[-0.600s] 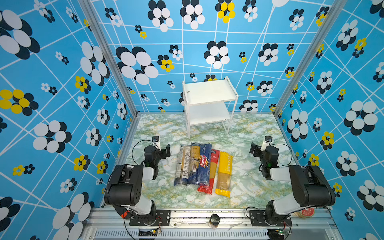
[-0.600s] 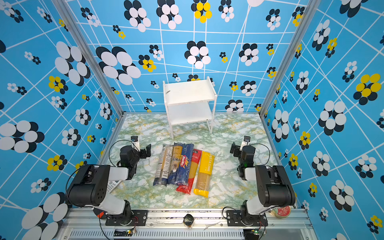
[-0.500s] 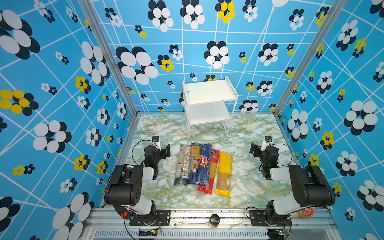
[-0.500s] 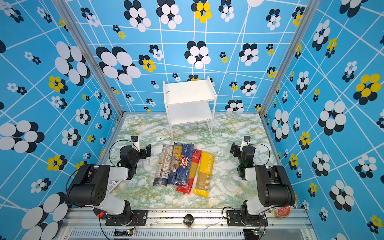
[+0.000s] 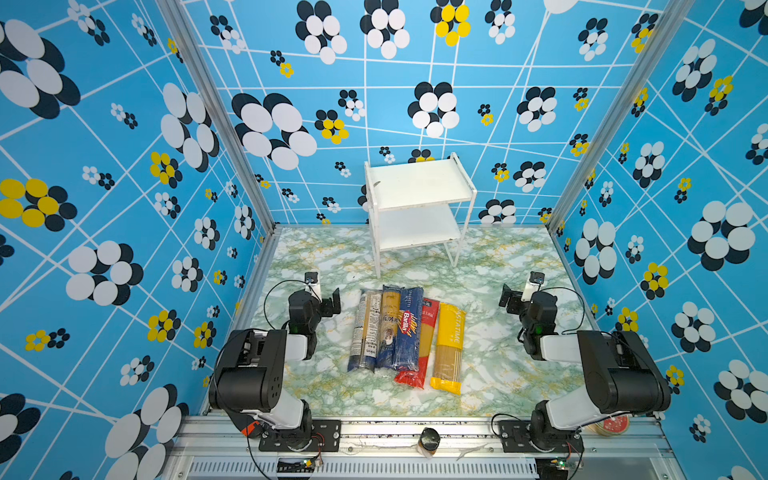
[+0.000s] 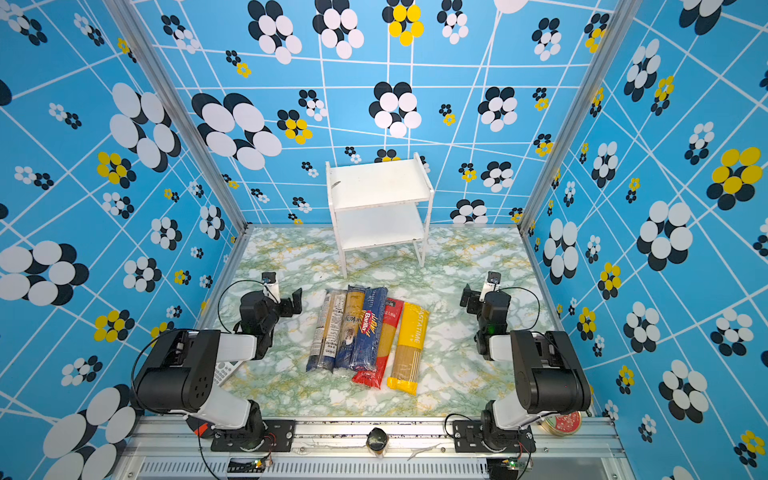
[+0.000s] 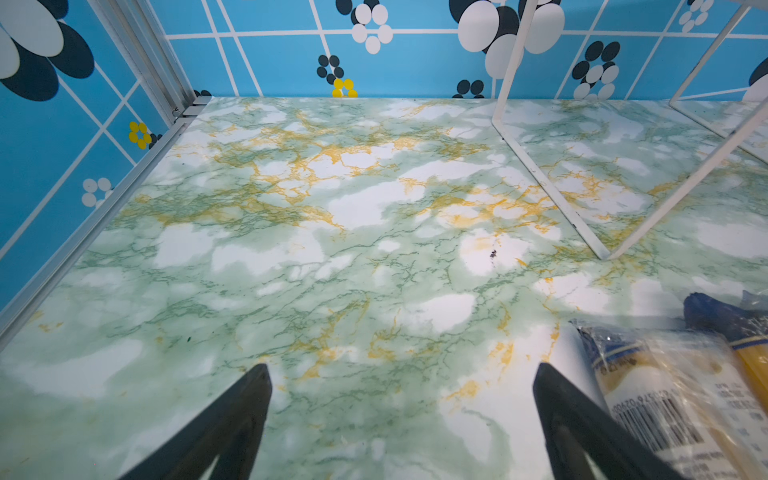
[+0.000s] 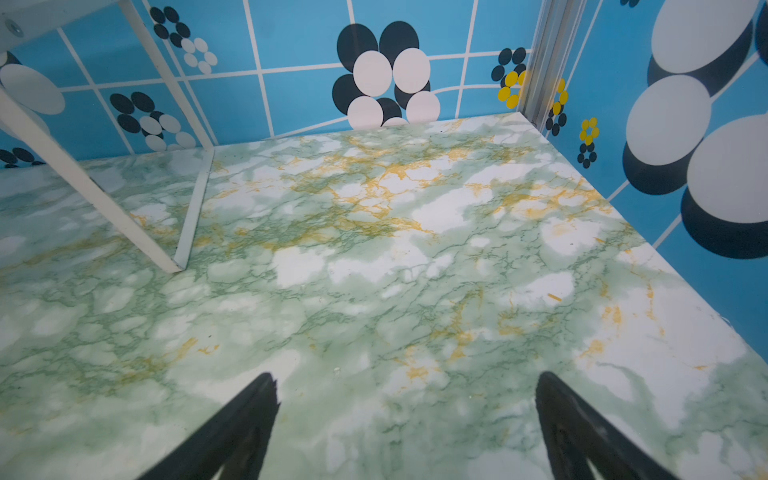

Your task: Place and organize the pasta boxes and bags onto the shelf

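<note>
Grey calculator [image 6: 226, 371] and red-lidded tin [image 6: 561, 422] sit apart from pasta packs [image 6: 365, 332].

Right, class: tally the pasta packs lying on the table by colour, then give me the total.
Clear bags with dark-blue ends: 2
Dark-blue Barilla pack: 1
Red-ended bag: 1
Yellow bag: 1
Total: 5

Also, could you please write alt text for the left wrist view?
The open left gripper hovers empty over the green marbled table. The end of a clear spaghetti pack lies beside it, and the thin legs of the white shelf stand farther off.
</note>
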You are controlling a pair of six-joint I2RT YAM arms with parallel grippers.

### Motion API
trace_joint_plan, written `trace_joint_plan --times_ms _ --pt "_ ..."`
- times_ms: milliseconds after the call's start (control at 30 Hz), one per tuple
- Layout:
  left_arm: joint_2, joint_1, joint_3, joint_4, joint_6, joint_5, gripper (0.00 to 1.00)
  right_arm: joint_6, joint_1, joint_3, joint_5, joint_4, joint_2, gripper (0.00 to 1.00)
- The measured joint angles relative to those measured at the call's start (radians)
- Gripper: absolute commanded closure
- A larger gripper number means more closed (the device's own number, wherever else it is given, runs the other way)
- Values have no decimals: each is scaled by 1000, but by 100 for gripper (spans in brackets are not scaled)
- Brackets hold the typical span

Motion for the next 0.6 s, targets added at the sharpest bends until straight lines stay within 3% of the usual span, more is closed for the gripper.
trace_joint_plan --times_ms 600 --pt "0 -14 0 0 0 -54 1 0 0 0 0 0 0 1"
